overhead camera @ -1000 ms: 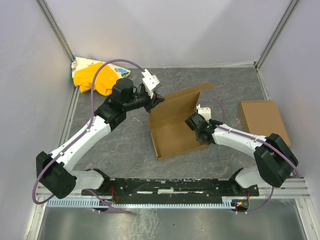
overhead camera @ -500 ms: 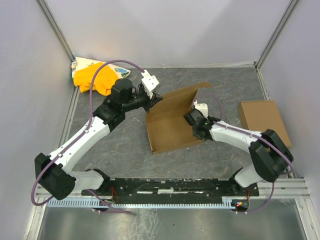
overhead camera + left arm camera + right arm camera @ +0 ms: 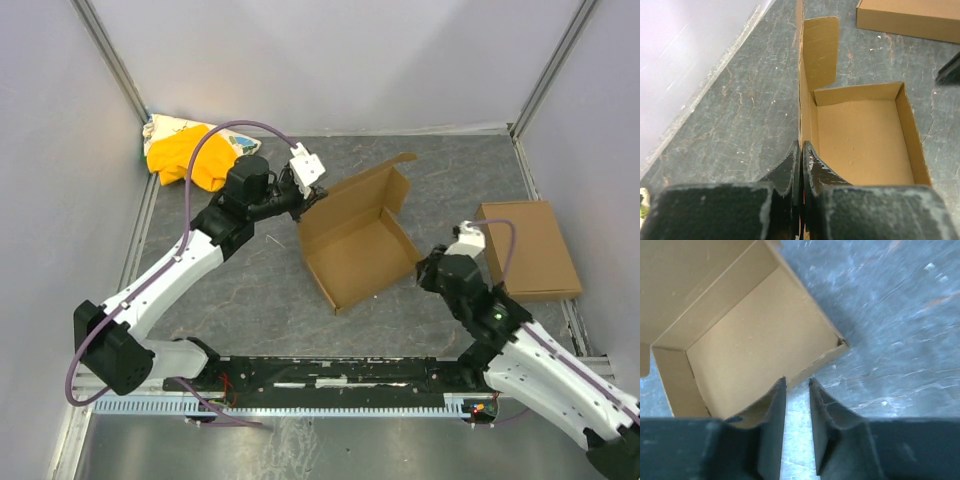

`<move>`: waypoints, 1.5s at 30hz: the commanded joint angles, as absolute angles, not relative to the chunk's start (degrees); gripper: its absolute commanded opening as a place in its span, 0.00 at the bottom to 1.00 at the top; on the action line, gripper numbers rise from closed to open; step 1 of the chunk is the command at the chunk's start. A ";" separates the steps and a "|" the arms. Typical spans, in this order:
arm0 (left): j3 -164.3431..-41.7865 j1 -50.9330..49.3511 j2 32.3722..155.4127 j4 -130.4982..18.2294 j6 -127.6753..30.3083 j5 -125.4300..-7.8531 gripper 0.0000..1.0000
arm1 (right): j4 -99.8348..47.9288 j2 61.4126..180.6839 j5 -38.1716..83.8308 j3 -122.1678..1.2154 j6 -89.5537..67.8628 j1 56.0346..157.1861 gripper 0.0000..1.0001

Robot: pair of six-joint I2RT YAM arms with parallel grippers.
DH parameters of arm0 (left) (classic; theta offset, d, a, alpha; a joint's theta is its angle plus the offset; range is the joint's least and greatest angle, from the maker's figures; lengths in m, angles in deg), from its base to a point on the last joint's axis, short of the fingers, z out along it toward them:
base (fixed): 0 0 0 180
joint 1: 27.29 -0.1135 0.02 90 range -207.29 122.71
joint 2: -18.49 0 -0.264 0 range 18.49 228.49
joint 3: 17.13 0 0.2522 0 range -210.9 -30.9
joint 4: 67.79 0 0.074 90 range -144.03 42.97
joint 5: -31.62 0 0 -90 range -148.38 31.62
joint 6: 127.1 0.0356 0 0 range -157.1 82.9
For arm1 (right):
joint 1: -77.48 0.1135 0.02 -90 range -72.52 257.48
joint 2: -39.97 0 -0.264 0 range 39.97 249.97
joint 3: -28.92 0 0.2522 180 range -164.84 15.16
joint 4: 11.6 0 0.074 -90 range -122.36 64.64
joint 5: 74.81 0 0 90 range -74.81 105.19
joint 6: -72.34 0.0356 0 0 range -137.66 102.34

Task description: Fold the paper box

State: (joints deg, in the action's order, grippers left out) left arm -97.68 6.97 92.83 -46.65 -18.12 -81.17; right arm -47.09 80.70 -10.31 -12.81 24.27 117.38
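We look down past the right gripper (image 3: 797, 390), whose two dark fingers (image 3: 771, 415) rise from the bottom edge with a narrow gap between them. Only bright worktop (image 3: 890, 315) shows through that gap; nothing sits between the fingers. The paper box (image 3: 755, 340) fills the upper left as an open brown tray. We see its bare floor, its upright walls and one corner pointing right. Its nearest wall runs down from that corner towards the gripper and ends at the tip of the finger on the box's side. That finger overlaps the wall in our view, but we cannot tell whether the two touch. The other finger stands over grey, mottled worktop, just beside the box.
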 commanded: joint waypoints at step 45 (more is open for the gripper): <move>-94.77 9.28 88.27 -44.85 -9.27 -99.75 0.04 | -49.53 115.00 23.67 -34.80 8.73 92.43 0.04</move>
State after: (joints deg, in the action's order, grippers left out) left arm -93.11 6.47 89.36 -46.87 -8.55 -99.05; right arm -51.77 115.71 24.60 -36.02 9.63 92.44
